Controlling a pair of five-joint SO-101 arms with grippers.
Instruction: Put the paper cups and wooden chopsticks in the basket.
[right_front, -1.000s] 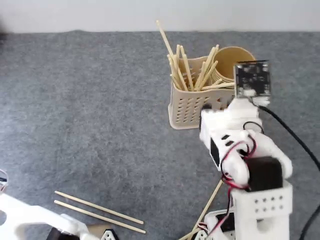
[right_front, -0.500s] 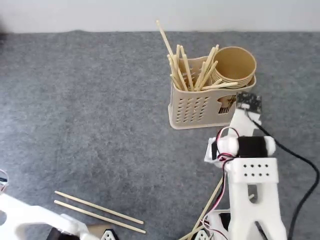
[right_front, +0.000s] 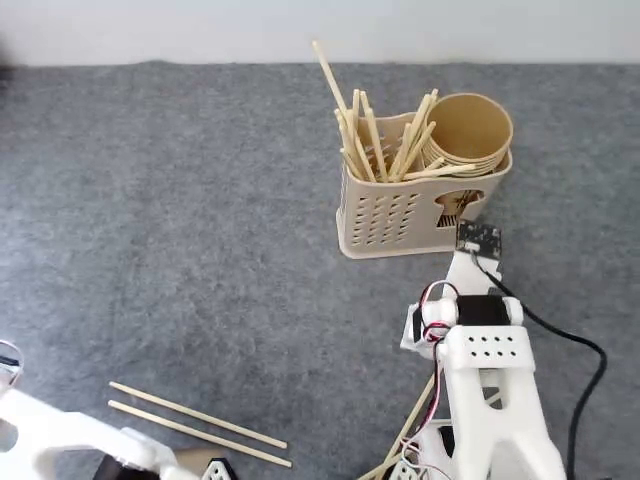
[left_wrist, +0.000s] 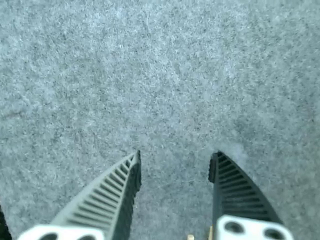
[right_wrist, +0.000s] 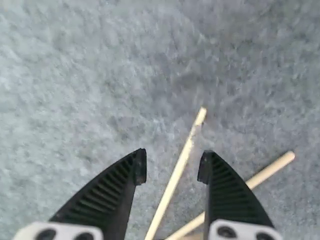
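Right claw (right_wrist: 172, 156) spread, straddling chopstick (right_wrist: 192, 132) lying on mat (right_wrist: 75, 75).

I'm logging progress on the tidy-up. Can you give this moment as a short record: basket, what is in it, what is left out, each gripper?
basket: upright on the grey mat
in basket: cups and a bundle of chopsticks
left pair: two chopsticks side by side on the mat
right pair: two chopsticks on the mat by the right arm's base
left gripper: open, over bare mat
right gripper: open, above one of the right pair
left to do: at least four chopsticks
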